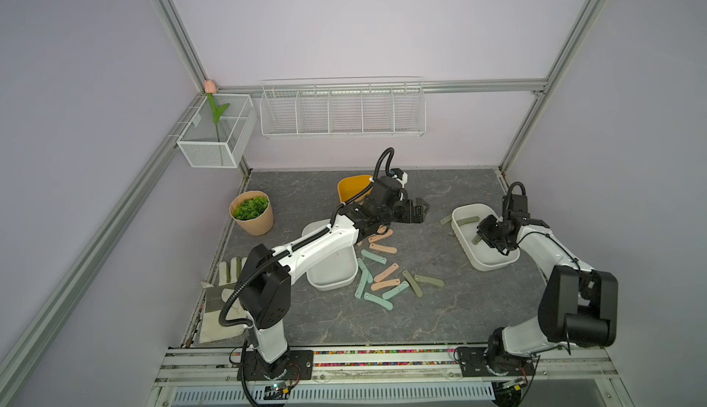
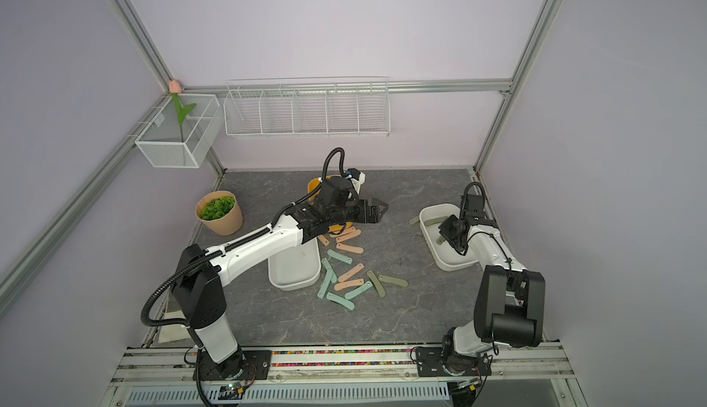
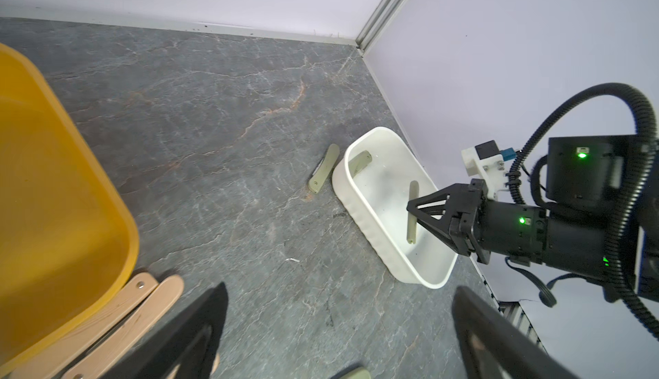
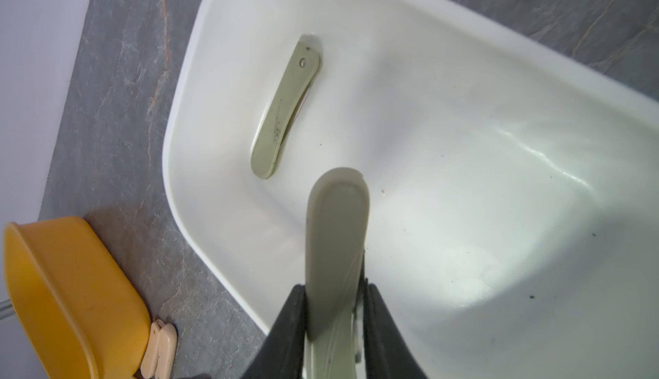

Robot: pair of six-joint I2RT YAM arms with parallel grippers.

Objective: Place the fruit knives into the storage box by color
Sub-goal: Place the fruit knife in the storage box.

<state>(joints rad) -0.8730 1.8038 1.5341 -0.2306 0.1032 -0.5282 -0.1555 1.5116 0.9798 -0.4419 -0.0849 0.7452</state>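
seemingly folded olive knife [image 4: 337, 224], base hidden in right end effector [image 4: 335, 290]

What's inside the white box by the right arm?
One olive knife lies flat on the box floor. The right gripper, shut on a second olive knife, hangs over it. The floor beneath the gripper is hidden.

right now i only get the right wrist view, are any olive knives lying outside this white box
Observer: Yes, one olive knife lies on the table right beside the white box, just outside one end.
Operator: any more further off
Observer: At least two more olive knives lie in the mixed pile at mid-table.
Operator: who could grab those
Observer: The left end effector is open with nothing in it.
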